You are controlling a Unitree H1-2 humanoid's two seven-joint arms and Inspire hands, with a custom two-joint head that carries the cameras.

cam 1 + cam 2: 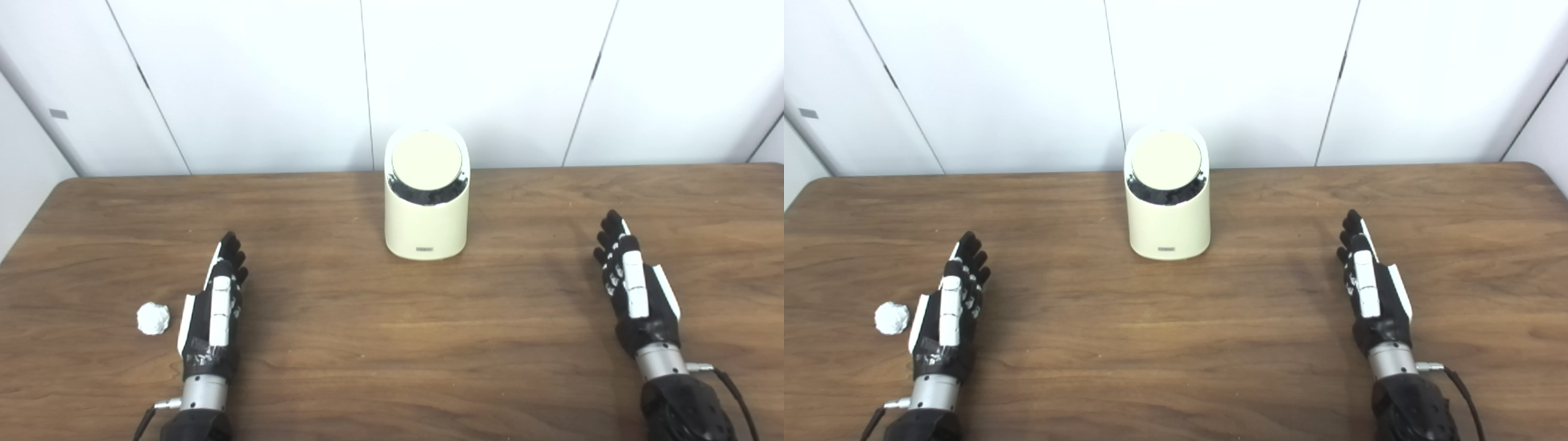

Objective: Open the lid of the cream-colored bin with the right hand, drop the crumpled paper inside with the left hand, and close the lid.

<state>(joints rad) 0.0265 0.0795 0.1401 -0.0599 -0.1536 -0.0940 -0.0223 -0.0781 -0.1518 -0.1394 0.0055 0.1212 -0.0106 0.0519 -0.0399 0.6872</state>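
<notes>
**A:** White and crumpled, the small ball of paper sits at the lower left of the frame on the brown wood-grain table, just beside the black-and-white left hand. That hand lies flat, fingers straight and close alongside one another, holding nothing.

**B:** And centre frame, toward the back edge, the cream-coloured cylindrical bin, upright, its round tilted lid down, a dark gap showing under the lid's lower rim.

**A:** Lower right, the black-and-white right hand — extended too, gripping nothing, well apart from the bin.

**B:** So nothing's started. Lid first, I'd say: bring the right hand in from the bin's right side, keeping the left approach free for the paper.

**A:** Gently, though. That bin looks light; a hard push on the lid could slide or tip it.
</notes>
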